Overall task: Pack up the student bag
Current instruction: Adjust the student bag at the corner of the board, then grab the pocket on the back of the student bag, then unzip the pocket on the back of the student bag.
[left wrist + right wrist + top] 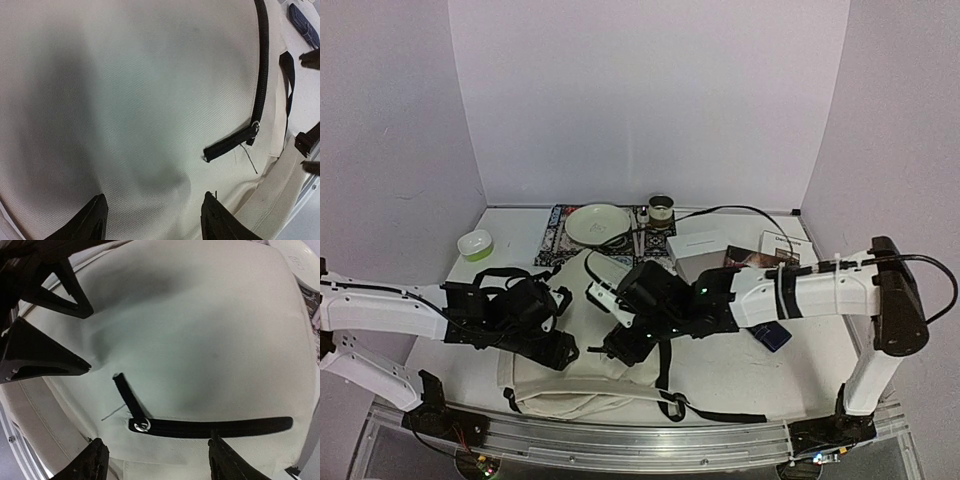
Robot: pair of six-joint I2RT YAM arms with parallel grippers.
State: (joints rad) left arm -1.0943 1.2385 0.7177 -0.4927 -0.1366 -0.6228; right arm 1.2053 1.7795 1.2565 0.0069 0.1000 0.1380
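White laminate forms the table (800, 380), enclosed on three sides by plain pale-lilac walls (650, 90); an aluminium rail (650, 435) runs along the near edge, carrying both arm bases.

Far left, near the wall: a small green bowl (475, 243) with a white inside, well apart from the rest. Along the back edge, from left to right: a patterned mat (552, 236) bearing a pale green plate (598, 222); a small round tin (661, 209) at the mat's right corner; a flat white box (698, 243); a dark-covered booklet (745, 258); a white leaflet (782, 243).

The student bag (580, 375) lies flat at the near centre of the table, cream panel upward, black straps trailing to the left and toward the rail.

The left gripper (558, 350) hangs over the bag's left half. Its wrist view shows the jaws spread wide with only cream fabric between them. Whether the tips touch the cloth cannot be told.

A closed black zip (215, 426) crosses the panel, its zip pull (127, 400) lying flat on the fabric between the two grippers.

The right gripper (617, 345) reaches in from the right above the bag's middle, jaws likewise wide and holding nothing. The pull sits just ahead of its fingertips.

Right of the bag, a dark blue item (772, 335) lies on the table, partly hidden under the right forearm.
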